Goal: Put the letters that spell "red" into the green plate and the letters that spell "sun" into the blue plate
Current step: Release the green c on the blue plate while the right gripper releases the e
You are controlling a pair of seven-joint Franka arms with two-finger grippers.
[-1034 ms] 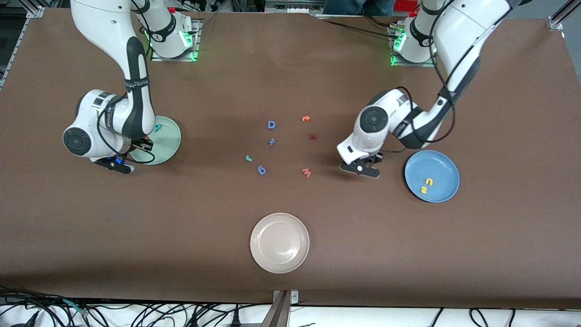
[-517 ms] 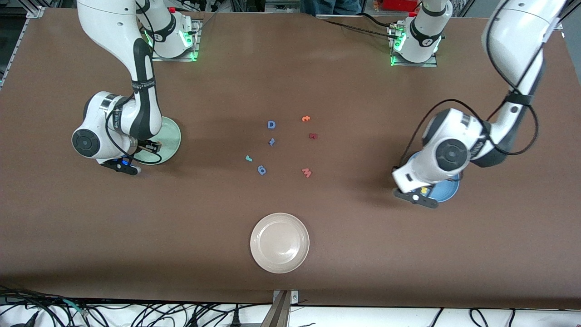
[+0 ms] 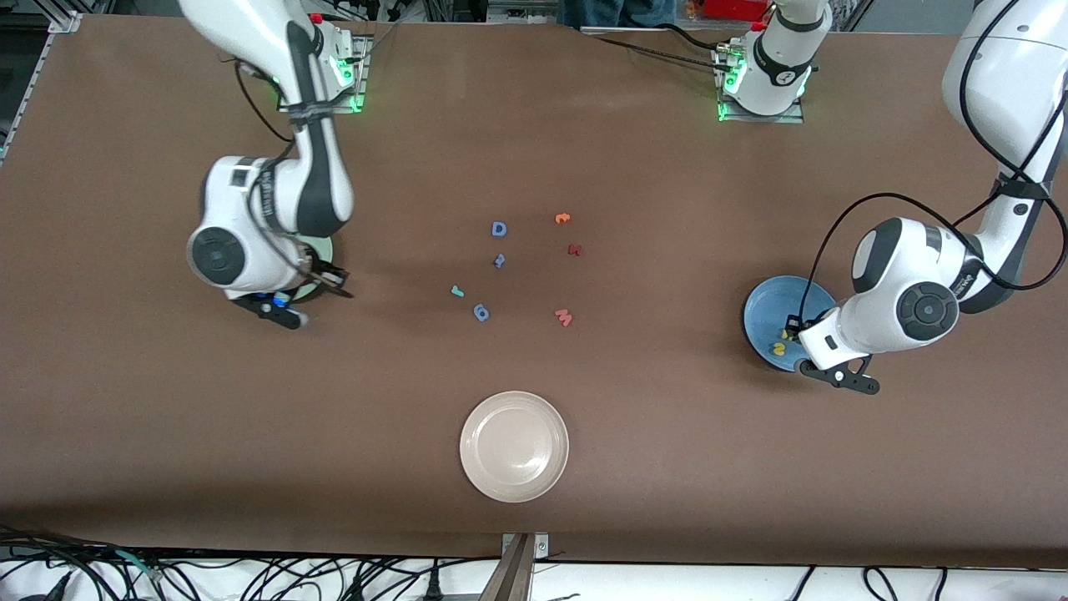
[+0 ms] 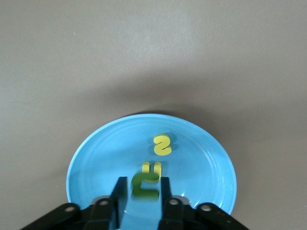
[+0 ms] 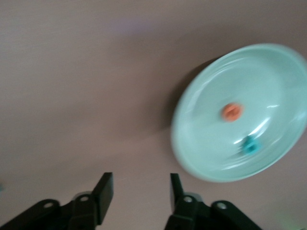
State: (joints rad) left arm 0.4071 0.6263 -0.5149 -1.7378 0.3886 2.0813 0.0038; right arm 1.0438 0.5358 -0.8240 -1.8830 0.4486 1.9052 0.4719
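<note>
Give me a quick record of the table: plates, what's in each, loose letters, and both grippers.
blue plate: yellow s, yellow u shape; olive letter between the jaws
green plate: orange letter, teal letter
beige plate: nothing in it
teal r: loose on the table, mid-table
left gripper: over the blue plate
right gripper: open, empty, beside the green plate
</note>
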